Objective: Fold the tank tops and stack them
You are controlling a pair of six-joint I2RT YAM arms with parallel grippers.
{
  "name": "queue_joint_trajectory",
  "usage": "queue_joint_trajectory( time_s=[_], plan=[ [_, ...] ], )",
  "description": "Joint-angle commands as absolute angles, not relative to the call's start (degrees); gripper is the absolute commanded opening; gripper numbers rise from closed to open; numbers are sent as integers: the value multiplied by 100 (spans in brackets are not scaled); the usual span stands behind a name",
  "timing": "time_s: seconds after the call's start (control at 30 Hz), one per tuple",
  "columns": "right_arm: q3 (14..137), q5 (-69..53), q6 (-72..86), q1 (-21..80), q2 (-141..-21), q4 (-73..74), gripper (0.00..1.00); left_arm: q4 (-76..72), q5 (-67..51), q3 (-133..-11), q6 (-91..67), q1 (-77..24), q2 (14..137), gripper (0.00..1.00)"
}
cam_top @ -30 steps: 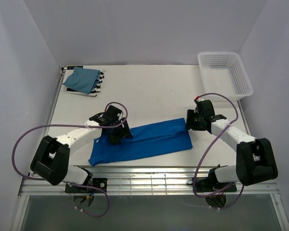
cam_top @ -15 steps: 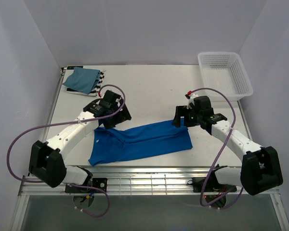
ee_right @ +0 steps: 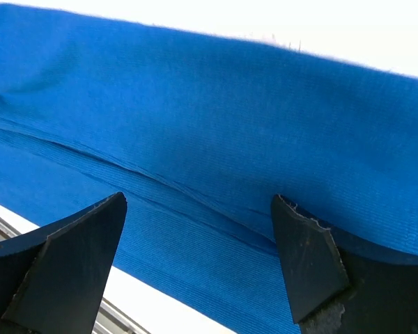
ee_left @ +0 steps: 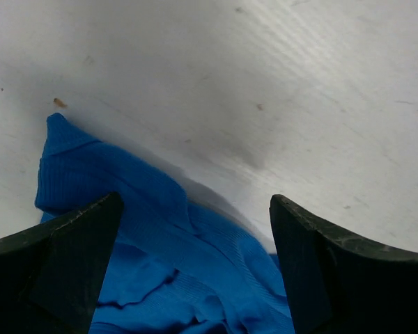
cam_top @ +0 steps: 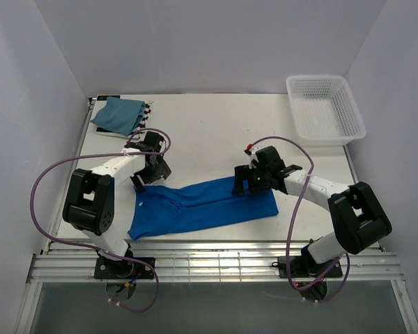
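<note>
The white rectangular table [cam_top: 216,125] fills the workspace. On it, towards 6 o'clock, the bright royal blue ribbed cloth tank top [cam_top: 209,205] lies flat as a long band folded lengthwise. It runs from about 7 o'clock up to about 4 o'clock, with its strap end at the 7 o'clock side.

The white plastic lattice basket [cam_top: 355,111] sits at the 2 o'clock corner, well apart from the cloth. At the 10 o'clock corner is a small pile: the muted teal-blue cloth top [cam_top: 118,115] lies folded on the black-and-white striped cloth top [cam_top: 143,120], whose stripes show along the pile's edges.

The left gripper [cam_top: 141,182] hangs over the strap end of the royal blue top. In the left wrist view [ee_left: 195,264] its two black fingers [ee_left: 63,271] are spread wide with nothing between them. Below are the rumpled blue cloth [ee_left: 160,278] and bare table beyond it.

The right gripper [cam_top: 238,184] sits over the upper edge of the band, near its 4 o'clock end. In the right wrist view [ee_right: 198,264] its fingers [ee_right: 306,257] are likewise spread wide and empty. Smooth blue cloth [ee_right: 230,125] with a lengthwise fold line lies under them.
</note>
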State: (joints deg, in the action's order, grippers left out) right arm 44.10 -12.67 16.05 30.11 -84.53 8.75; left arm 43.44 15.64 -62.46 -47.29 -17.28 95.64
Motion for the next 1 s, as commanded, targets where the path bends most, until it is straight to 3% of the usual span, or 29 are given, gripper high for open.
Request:
queue_joint_trajectory(
  time_s=[0.0,0.3,0.6,0.77,0.97],
  plan=[
    [4228,-1380,1758,3015,-8543,659,90,4307,1793,-5916,-4974,-1573,9483,98],
    [4087,-1037,1828,3015,-8595,765,90,4307,1819,-4913,-5484,-1503,9088,98],
    [4236,-958,1854,2734,-9070,598,90,3595,1494,-5466,-5318,-1503,9878,98],
    [3930,-967,1960,2514,-8851,501,90,3507,1354,-6537,-5203,-1503,10791,98],
    [2656,-1186,2977,2566,-7894,-173,90,3594,880,-8397,-5177,-1503,12382,98]
  ],
)
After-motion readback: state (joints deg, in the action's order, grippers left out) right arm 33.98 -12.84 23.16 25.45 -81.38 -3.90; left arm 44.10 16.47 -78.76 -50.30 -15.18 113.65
